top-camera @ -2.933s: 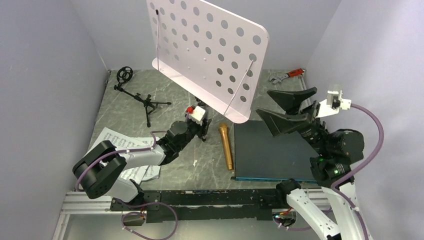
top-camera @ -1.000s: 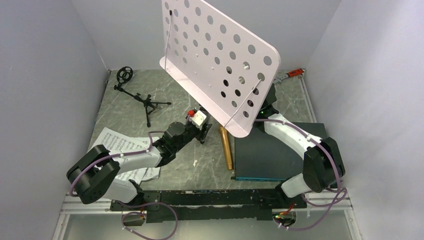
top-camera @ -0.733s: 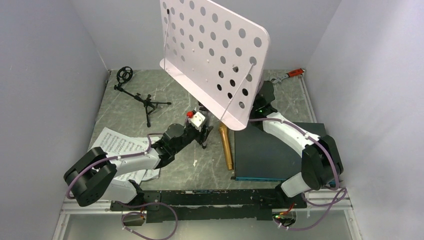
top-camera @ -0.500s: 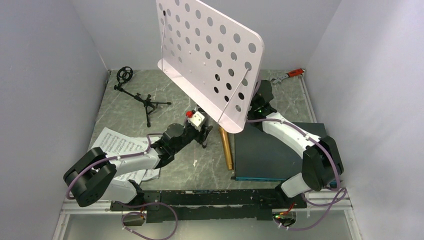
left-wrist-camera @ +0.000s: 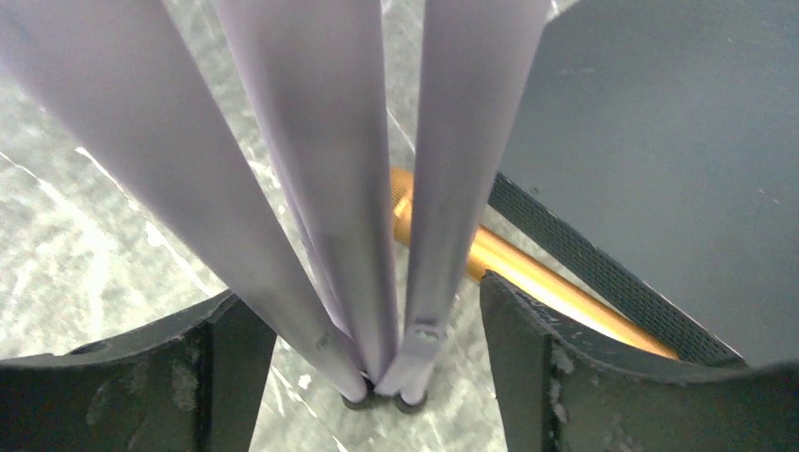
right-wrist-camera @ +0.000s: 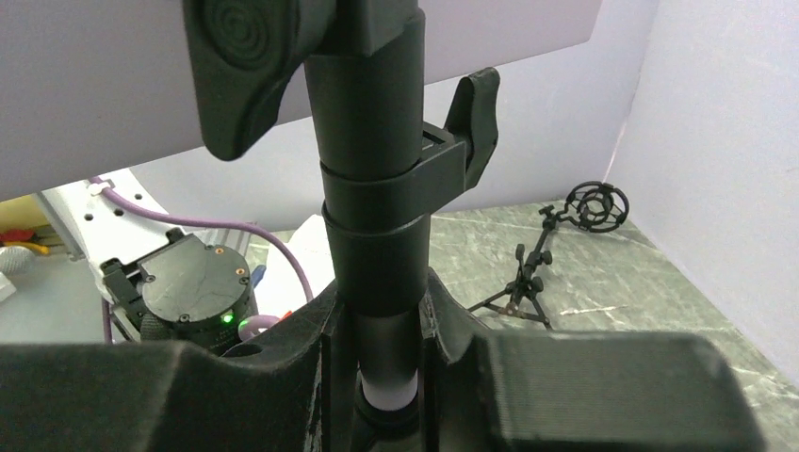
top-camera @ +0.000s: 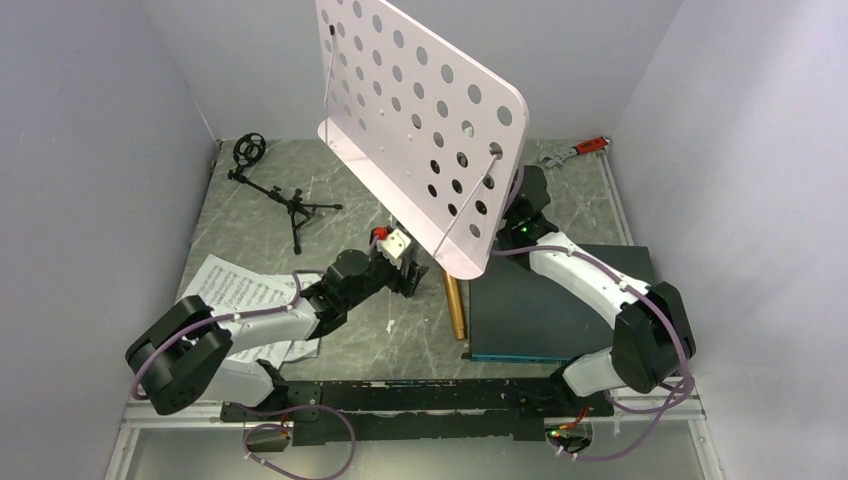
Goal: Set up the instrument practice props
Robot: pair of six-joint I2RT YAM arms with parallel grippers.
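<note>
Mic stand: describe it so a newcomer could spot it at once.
From the big pale perforated music stand mid-table, look left to the far left corner of the table. The mic stand sits there, beyond the white sheet-music pages: the only thin black tripod, tipped with a ring.

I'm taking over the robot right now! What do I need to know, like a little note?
Right gripper: shut on the music stand post, holding it up.
Left gripper: open, straddling its folded legs.
Microphone lies on the table beside the dark board; sheet music near left; mic stand far left.
Done: nothing set up yet.
Left: spread the legs, stand it, add the sheet music, mount the microphone.
</note>
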